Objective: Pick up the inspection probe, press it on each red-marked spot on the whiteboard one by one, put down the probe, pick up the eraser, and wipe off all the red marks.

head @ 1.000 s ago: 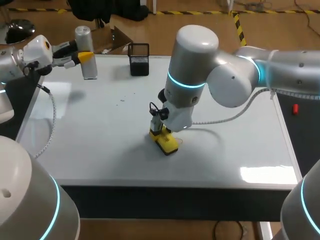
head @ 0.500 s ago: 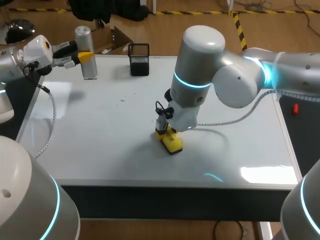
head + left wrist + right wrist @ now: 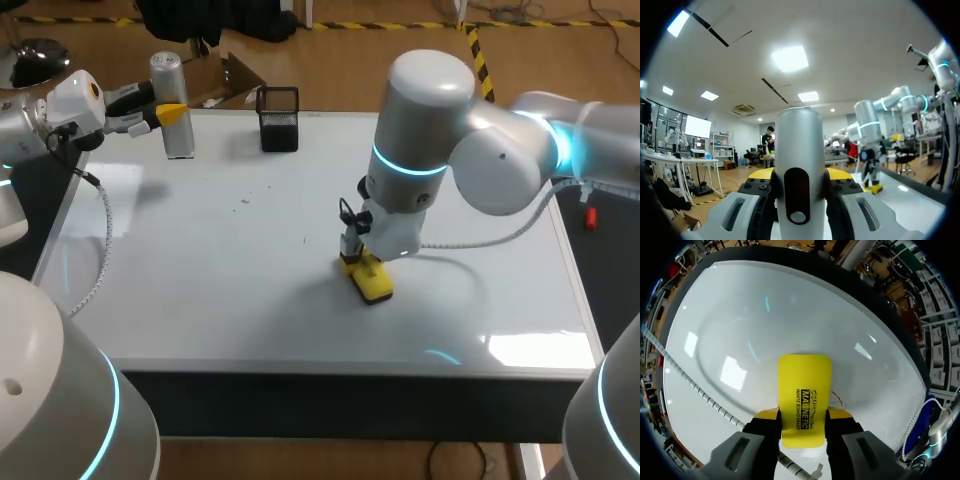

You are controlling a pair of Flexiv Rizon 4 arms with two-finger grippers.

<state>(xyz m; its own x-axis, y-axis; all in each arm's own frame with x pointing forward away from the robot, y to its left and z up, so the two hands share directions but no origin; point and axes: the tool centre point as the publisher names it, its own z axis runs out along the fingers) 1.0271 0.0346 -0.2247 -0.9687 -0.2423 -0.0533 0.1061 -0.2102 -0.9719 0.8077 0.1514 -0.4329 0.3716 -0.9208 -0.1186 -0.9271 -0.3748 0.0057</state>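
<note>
Right arm has slid the eraser [image 3: 372,284] rightward over the whiteboard [image 3: 200,290] since a second ago. Right end effector [image 3: 362,268] is clamped on it, pad flat down, long axis running straight ahead of the fingers [image 3: 767,416]. Faint specks [image 3: 306,240] sit left of it, further back. Way back left, the left end effector [image 3: 170,115] grips the probe [image 3: 168,70], standing upright.

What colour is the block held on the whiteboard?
The eraser is bright yellow with black lettering, clearest in the right wrist view.
</note>
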